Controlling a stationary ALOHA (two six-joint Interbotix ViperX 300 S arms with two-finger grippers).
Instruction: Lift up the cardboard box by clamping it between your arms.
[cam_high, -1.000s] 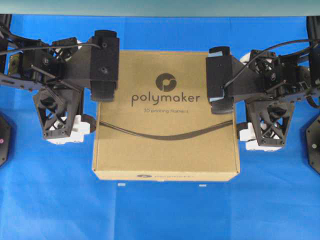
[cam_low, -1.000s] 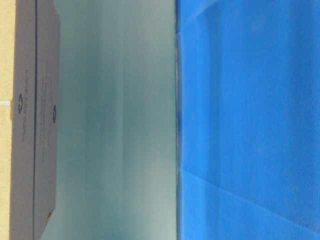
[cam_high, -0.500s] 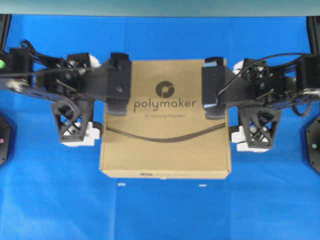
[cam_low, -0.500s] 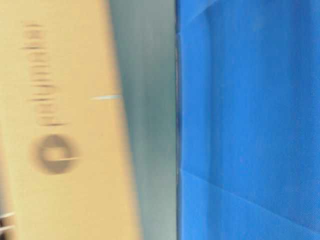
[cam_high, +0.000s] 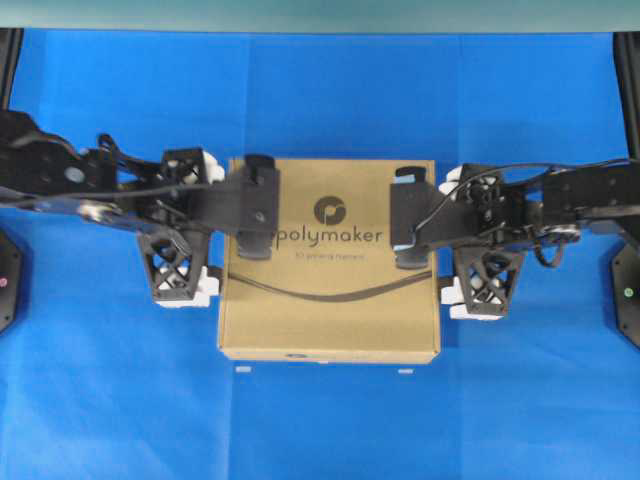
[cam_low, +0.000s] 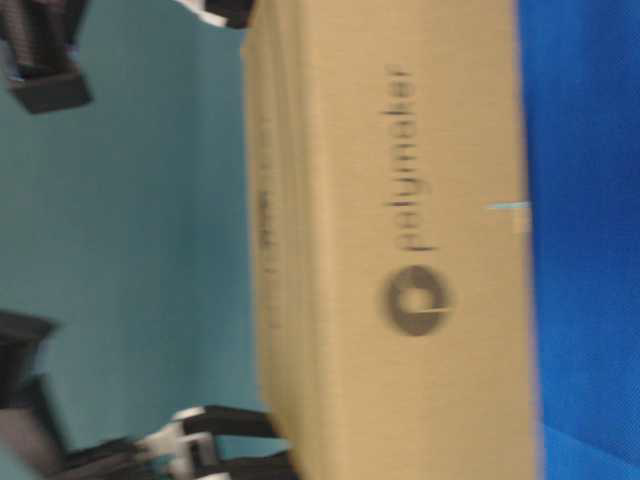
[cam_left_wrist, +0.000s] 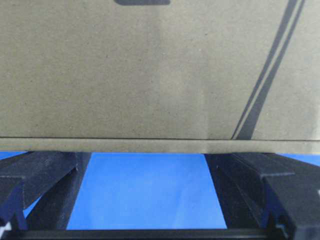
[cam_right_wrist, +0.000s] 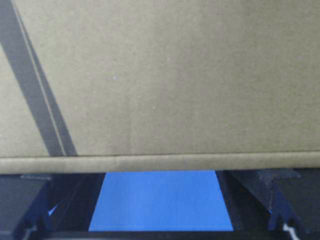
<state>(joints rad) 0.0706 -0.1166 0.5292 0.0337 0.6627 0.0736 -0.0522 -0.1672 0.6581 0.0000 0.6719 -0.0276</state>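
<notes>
We see the box (cam_high: 330, 300), marked "polymaker" with smaller print unreadable, hiding the tips of both arms' jaws, left (cam_high: 213, 262) and right (cam_high: 447, 270), spread wide at its sides.

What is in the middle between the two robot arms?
The box sits between the left tool and right tool, filling the whole stretch in the overhead view, over the blue cloth.

The cardboard box (cam_right_wrist: 165, 75) fills the upper part of the picture, with a dark double line printed on its left side. Its edge runs across just above the right claw (cam_right_wrist: 160, 210), whose two black fingers (cam_right_wrist: 30, 200) stand wide apart. Between them the blue surface (cam_right_wrist: 160, 200) shows.
</notes>
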